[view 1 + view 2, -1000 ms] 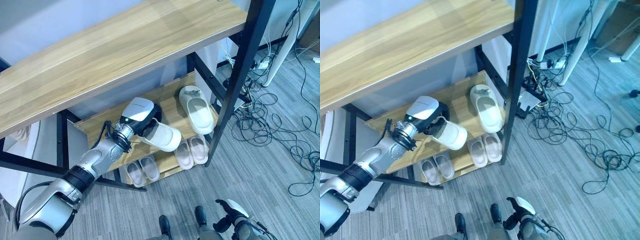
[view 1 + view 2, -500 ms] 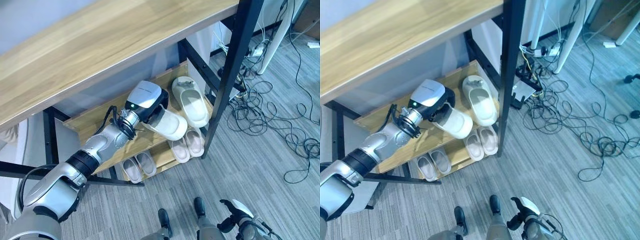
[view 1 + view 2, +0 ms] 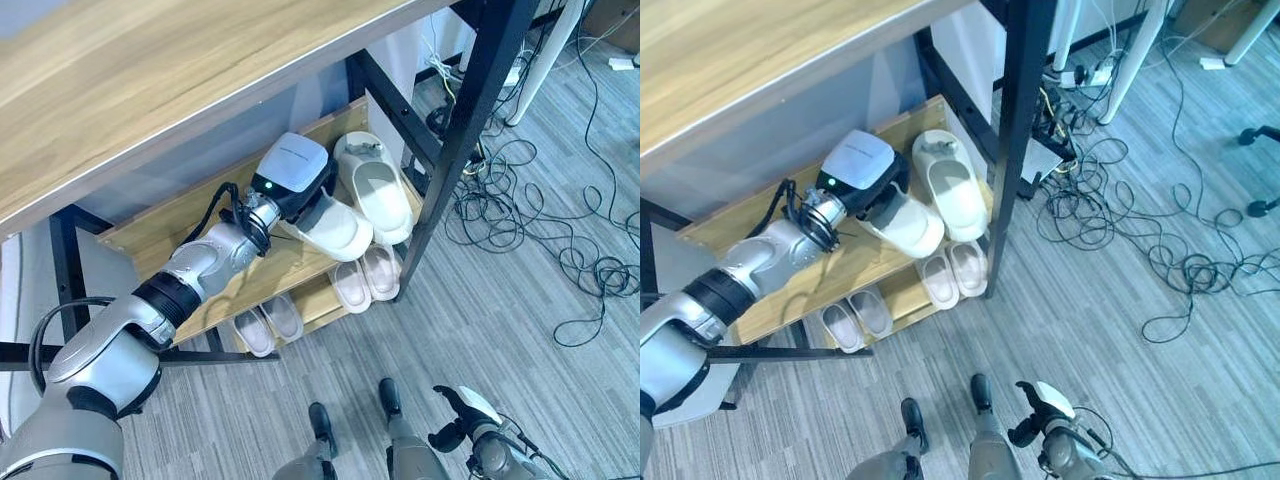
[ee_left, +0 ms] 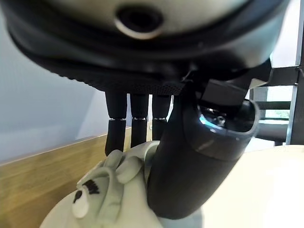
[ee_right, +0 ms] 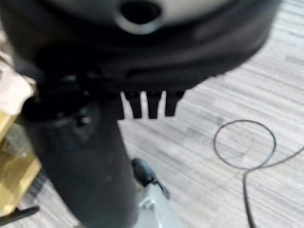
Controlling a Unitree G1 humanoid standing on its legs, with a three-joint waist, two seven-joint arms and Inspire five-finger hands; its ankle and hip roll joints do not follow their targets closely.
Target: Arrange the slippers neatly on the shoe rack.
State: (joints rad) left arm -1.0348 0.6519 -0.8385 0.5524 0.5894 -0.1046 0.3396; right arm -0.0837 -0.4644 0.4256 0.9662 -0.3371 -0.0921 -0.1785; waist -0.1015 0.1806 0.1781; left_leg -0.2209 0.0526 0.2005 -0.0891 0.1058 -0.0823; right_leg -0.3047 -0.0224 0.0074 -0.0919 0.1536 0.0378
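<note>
My left hand [image 3: 292, 172] reaches onto the middle shelf [image 3: 170, 235] of the shoe rack, shut on a white slipper [image 3: 335, 225]. In the left wrist view the thumb [image 4: 190, 156] presses on the slipper's upper [image 4: 114, 199] and the fingers [image 4: 137, 128] go down behind it. The held slipper lies low over the shelf's front, its heel pointing outwards. A second white slipper [image 3: 378, 190] rests on the same shelf just to its right, nearly touching. My right hand [image 3: 462, 418] hangs low above the floor, fingers relaxed and holding nothing.
Two pairs of small pale slippers [image 3: 365, 280] [image 3: 268, 325] sit on the bottom shelf. A black upright post [image 3: 460, 140] stands right of the slippers. The wide wooden top board [image 3: 150, 80] overhangs the shelf. Tangled cables [image 3: 540, 210] lie on the grey floor at right.
The camera has shifted. My left hand has carried the held slipper to the right along the shelf, from apart to right beside the second slipper. The right hand stays idle.
</note>
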